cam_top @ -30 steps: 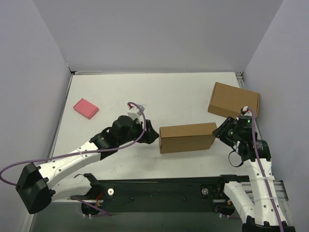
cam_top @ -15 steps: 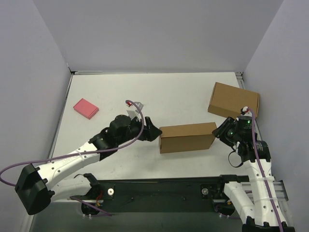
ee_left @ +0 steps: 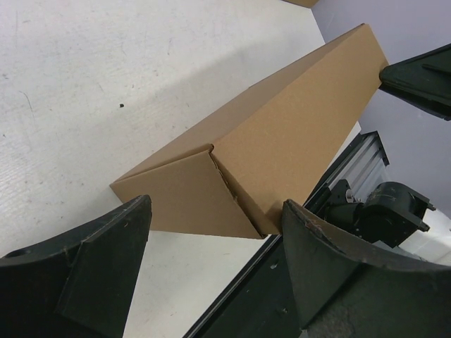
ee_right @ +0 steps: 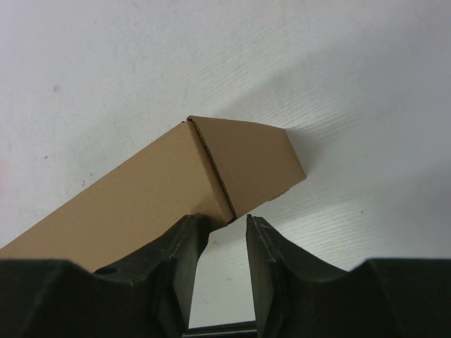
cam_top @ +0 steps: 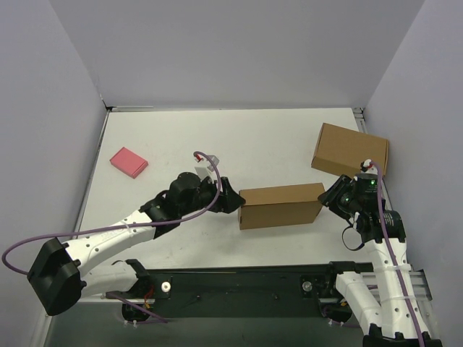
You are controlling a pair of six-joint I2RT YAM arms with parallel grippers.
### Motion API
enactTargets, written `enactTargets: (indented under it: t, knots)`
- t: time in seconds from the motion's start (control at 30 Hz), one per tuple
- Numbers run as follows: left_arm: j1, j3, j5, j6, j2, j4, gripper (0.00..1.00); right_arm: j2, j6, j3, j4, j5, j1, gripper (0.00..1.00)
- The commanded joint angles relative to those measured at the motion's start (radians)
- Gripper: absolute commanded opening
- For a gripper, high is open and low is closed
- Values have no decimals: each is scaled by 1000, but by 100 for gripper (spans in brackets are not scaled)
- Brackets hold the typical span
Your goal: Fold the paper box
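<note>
Plain brown cardboard paper box (cam_top: pixel 281 206) looks basically folded

It sits mid-way on the desk (cam_top: pixel 253 141). The left hand (cam_top: pixel 233 202) is wide apart at one end and the right hand (cam_top: pixel 327 197) slightly apart at the other. I'd guess the end flap (ee_left: pixel 183 201) needs tucking.

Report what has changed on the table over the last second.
The left gripper edged slightly right, closer to the left end of the paper box, and its wrist rolled a little. Its jaws stand wide open; nothing was taken hold of or let go. The paper box, the right gripper at its right end, the second cardboard box and the pink block stayed put.
</note>
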State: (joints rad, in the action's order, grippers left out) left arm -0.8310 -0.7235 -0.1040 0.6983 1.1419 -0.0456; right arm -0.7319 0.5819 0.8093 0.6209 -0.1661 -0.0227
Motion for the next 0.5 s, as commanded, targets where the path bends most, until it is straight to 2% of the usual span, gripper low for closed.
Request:
enactTargets:
  t: [0.0,0.27,0.47]
  knots:
    - [4,18,-14,-25,10,-8,82,-17,-25,-55,158,34,-11,33]
    - [6,59,-52,-52,16,77,70,-9,-27,-50,166,46,-11,33]
    - [6,108,-68,-63,21,105,55,-9,-22,-61,168,50,-11,33]
